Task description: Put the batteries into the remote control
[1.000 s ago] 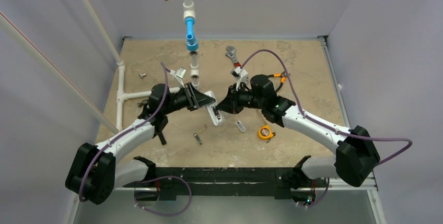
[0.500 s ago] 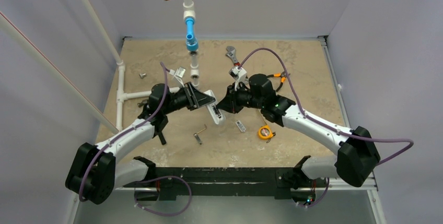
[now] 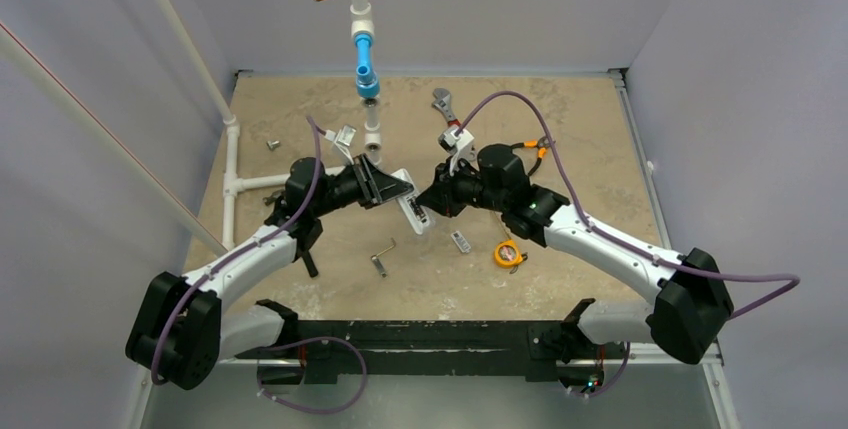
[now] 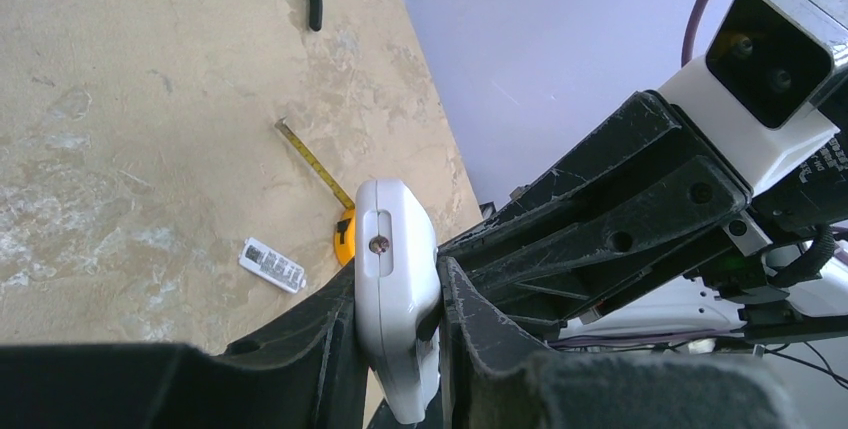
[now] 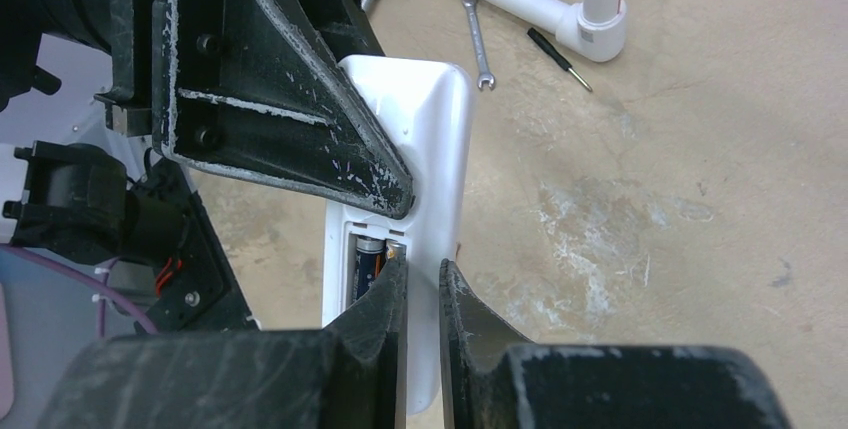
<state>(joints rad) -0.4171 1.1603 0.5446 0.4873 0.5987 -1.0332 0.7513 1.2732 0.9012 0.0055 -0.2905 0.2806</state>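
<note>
**Jaws meet at the remote control above mid-table**

The left jaws are clamped on the remote control (image 3: pixel 412 211), one black finger on each side of its white body. They hold it in the air over the middle of the table (image 3: pixel 560 109). In the left wrist view the remote control (image 4: pixel 395 279) stands edge-on between the fingers, with a slot and a small screw showing on the near end.

The right jaws are closed to a thin slit with the white edge of the remote control between them. Their tips are at the open battery bay of the remote control (image 5: pixel 430 129). One dark battery (image 5: pixel 368 261) with a gold end sits in that bay, just beside the tip of one finger.

A small white ribbed piece (image 3: pixel 460 241) lies on the table below the remote control, with a yellow tape measure (image 3: pixel 509 253) near it on the right and an Allen key (image 3: pixel 381 257) on the left. A wrench (image 3: pixel 441 102) and orange-handled pliers (image 3: pixel 540 147) lie farther back. A white pipe frame (image 3: pixel 232 184) runs along the left edge.
</note>
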